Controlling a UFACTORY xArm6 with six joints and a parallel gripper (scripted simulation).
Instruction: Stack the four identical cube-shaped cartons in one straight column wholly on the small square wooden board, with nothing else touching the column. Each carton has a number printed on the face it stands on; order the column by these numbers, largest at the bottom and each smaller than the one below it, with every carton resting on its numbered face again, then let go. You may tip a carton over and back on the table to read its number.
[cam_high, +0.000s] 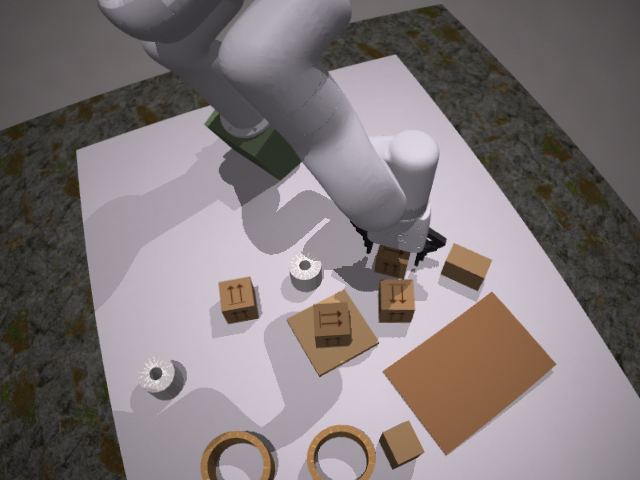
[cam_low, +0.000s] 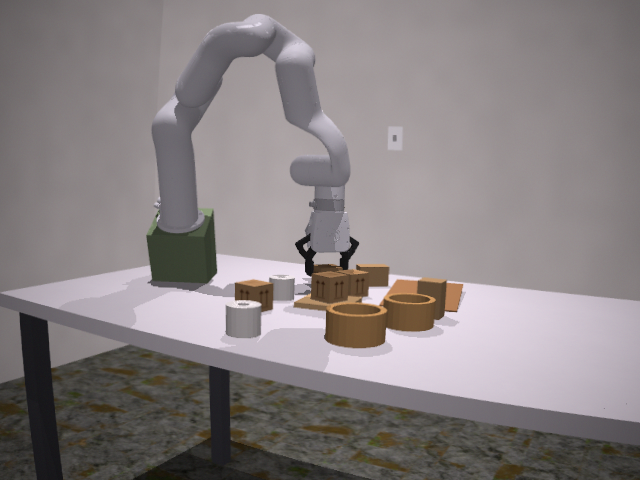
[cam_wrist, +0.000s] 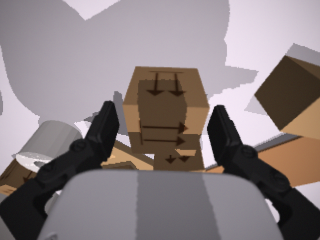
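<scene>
Four arrow-printed cartons show. One carton (cam_high: 332, 323) (cam_low: 329, 287) stands on the small square wooden board (cam_high: 321, 360) (cam_low: 310, 303). A second carton (cam_high: 238, 298) (cam_low: 253, 293) stands to the board's left. A third carton (cam_high: 396, 299) (cam_low: 359, 281) (cam_wrist: 178, 159) stands to the board's right. The fourth carton (cam_high: 391, 263) (cam_low: 330, 268) (cam_wrist: 165, 85) stands just behind the third. My gripper (cam_high: 392, 255) (cam_low: 326, 263) (cam_wrist: 163, 114) is open, with one finger on each side of the fourth carton's upper part, not touching it.
A plain box (cam_high: 466, 265) (cam_low: 373, 274) (cam_wrist: 292, 95) lies right of the gripper. The scene also holds a large board (cam_high: 467, 372) (cam_low: 453, 297), another plain box (cam_high: 401, 443) (cam_low: 433, 297), two white rolls (cam_high: 305, 272) (cam_high: 157, 376) and two wooden rings (cam_high: 236, 459) (cam_high: 341, 454). The green arm base (cam_high: 268, 147) stands at the back.
</scene>
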